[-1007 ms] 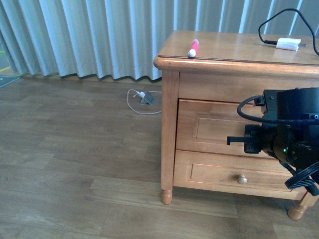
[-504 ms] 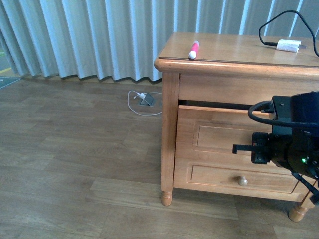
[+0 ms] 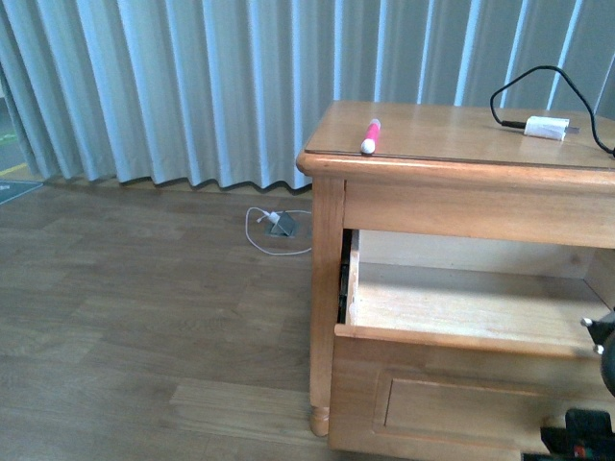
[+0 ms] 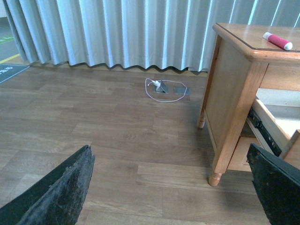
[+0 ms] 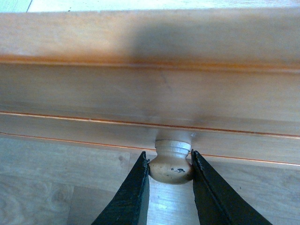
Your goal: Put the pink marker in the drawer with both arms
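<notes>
The drawer [image 3: 461, 338] stands open, with the right hand [image 5: 169, 161] clamped on its knob [image 5: 171, 168]. The pink marker [image 3: 371, 136] lies on the cabinet surface [image 3: 452, 130], at the drawer's eleven o'clock. Next, probably, the wide-spread, empty left hand [image 4: 169, 150] must fetch it.

Scuffed flat black pincer fingers [image 5: 133, 197]

The drawer [image 3: 461, 389] runs off the front view's right edge — the right arm [image 3: 582, 435] barely shows.

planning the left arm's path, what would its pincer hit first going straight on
The left pincer would probably meet the bare wooden floor, short of the white cable loop; the honey-coloured wooden cabinet stands off to one side.
</notes>
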Robot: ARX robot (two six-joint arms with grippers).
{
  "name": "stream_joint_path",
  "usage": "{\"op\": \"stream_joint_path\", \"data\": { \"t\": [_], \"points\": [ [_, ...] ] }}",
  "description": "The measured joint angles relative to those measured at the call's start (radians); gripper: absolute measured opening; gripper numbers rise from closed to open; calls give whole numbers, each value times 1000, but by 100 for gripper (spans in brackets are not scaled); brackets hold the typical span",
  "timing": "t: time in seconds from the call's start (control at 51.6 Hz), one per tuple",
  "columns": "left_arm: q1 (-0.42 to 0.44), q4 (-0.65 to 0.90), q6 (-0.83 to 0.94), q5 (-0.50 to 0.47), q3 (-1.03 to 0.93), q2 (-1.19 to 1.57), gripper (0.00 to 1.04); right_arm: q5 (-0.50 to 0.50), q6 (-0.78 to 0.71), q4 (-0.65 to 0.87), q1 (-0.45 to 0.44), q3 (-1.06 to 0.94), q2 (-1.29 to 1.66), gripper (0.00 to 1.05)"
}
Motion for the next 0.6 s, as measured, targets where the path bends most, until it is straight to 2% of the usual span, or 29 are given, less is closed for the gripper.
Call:
{"op": "stream_joint_path", "data": {
  "t": [0.136, 0.271, 0.387, 0.6],
  "points": [
    [0, 0, 0, 0, 0, 0, 99, -13, 26, 5, -2, -64, -118, 59],
    [0, 0, 0, 0, 0, 0, 99, -36, 45, -82, -8, -88, -258, 78],
    [0, 0, 0, 0, 0, 0, 99, -71, 62, -218, -23, -99, -448, 97],
    [0, 0, 0, 0, 0, 0, 99, -127, 80, -516, -78, -103, -853, 96]
  ]
}}
